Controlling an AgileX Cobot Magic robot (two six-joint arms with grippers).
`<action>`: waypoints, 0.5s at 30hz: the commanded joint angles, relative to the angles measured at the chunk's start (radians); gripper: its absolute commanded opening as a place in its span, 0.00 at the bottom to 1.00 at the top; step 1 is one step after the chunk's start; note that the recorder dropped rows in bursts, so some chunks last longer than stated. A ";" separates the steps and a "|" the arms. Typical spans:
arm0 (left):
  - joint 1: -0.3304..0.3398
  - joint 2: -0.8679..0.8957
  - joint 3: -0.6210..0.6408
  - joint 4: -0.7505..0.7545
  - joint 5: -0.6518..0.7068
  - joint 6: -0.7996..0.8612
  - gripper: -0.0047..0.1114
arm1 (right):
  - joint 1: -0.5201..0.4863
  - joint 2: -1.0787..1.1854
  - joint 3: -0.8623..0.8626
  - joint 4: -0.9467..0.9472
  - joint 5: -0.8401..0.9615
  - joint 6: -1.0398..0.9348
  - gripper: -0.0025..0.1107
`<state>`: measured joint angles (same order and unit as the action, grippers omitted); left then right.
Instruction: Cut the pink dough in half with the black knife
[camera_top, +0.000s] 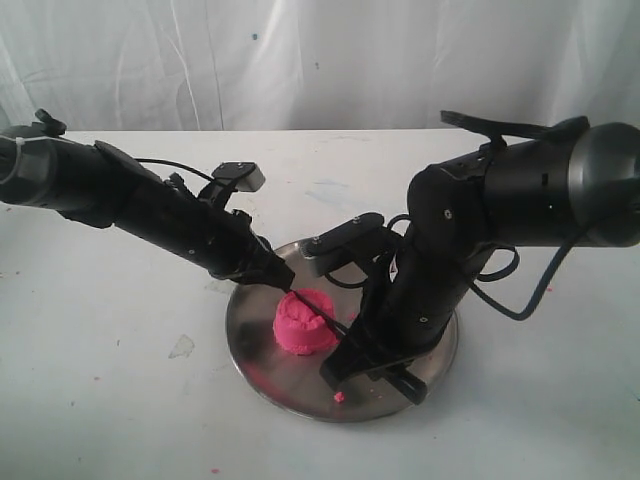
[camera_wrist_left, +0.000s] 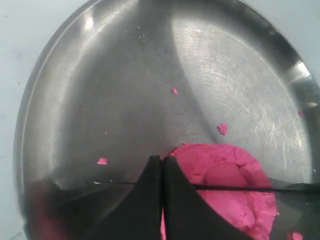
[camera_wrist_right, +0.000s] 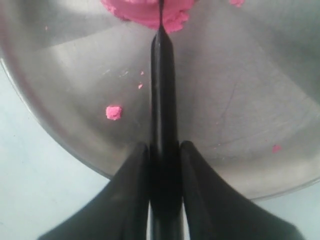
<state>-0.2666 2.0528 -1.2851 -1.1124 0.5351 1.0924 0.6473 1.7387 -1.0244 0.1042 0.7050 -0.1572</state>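
Exterior: bright pink dough lump (camera_top: 305, 322) sat mid round steel plate (camera_top: 262, 378). Left wrist: my left gripper (camera_wrist_left: 162, 161) sat shut near the slim black knife (camera_wrist_left: 235, 188) tip across it. Right wrist: my right gripper (camera_wrist_right: 164, 146) clamped the handle; I'd press both ends level.

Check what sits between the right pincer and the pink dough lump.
Only the black knife: the right pincer clamps its handle, and its blade runs over bare round steel plate into the pink dough lump. One pink crumb lies beside it. Clearest in the right wrist view.
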 joint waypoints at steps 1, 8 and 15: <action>-0.002 -0.012 0.004 0.022 0.006 -0.001 0.04 | 0.000 0.003 0.002 -0.006 -0.003 0.000 0.02; -0.002 -0.062 0.004 0.022 0.004 0.002 0.04 | 0.000 0.057 0.002 -0.003 -0.005 0.000 0.02; -0.002 -0.055 0.004 0.022 -0.012 0.002 0.04 | 0.000 0.055 0.000 0.000 -0.013 0.000 0.02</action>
<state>-0.2666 2.0018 -1.2851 -1.0816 0.5108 1.0924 0.6473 1.7972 -1.0244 0.1042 0.6965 -0.1572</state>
